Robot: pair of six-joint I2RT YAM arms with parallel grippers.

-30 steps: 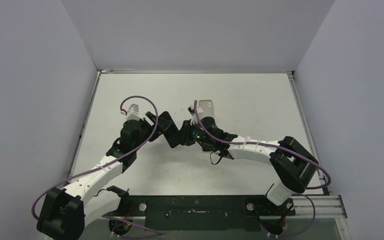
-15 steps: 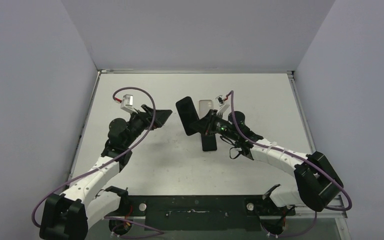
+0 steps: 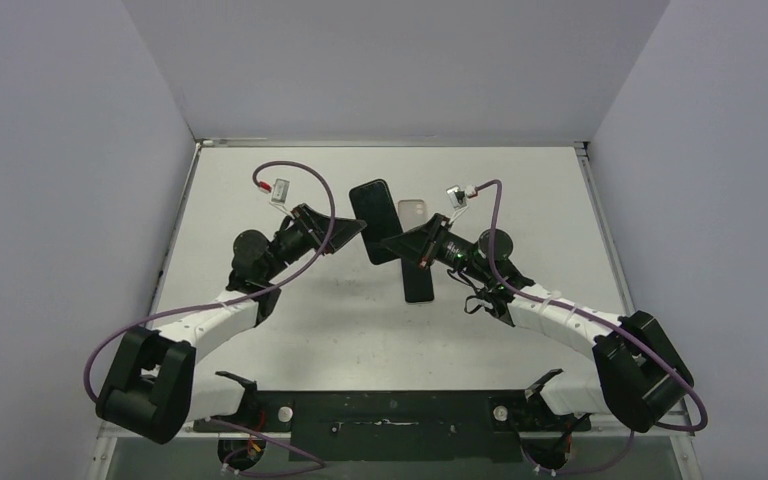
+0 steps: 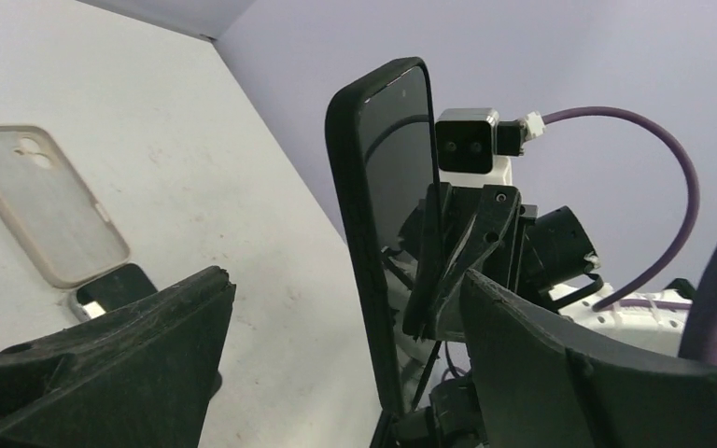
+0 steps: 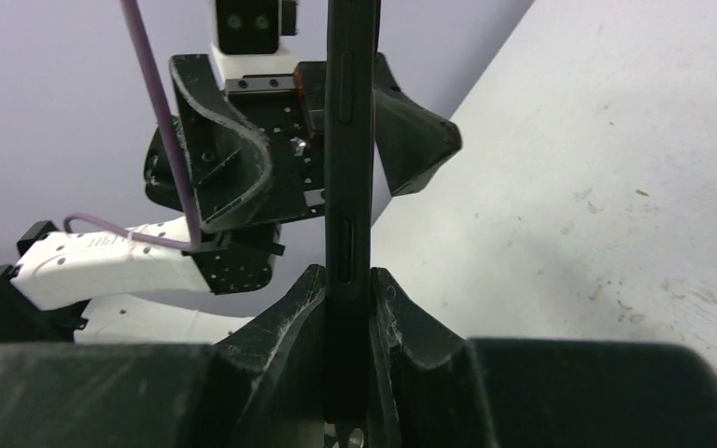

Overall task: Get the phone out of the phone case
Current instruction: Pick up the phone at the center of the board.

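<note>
My right gripper (image 3: 400, 247) is shut on a black-cased phone (image 3: 371, 217) and holds it upright above the table's middle. In the right wrist view the phone (image 5: 348, 140) stands edge-on, pinched between my fingers (image 5: 291, 308). My left gripper (image 3: 348, 232) is open just left of the phone. In the left wrist view the phone (image 4: 387, 215) stands ahead, between my spread fingers (image 4: 159, 317), untouched. An empty beige case (image 3: 412, 210) lies on the table behind it and also shows in the left wrist view (image 4: 42, 210).
A dark flat phone-like object (image 3: 418, 284) lies on the table under the right gripper; its end shows by the beige case in the left wrist view (image 4: 117, 287). Purple cables (image 3: 305, 180) loop over both wrists. Walls enclose the table on three sides.
The right gripper has lifted the black-cased phone up and away from the arms' bases. The left gripper has let go, opened and now faces the phone from the left.
</note>
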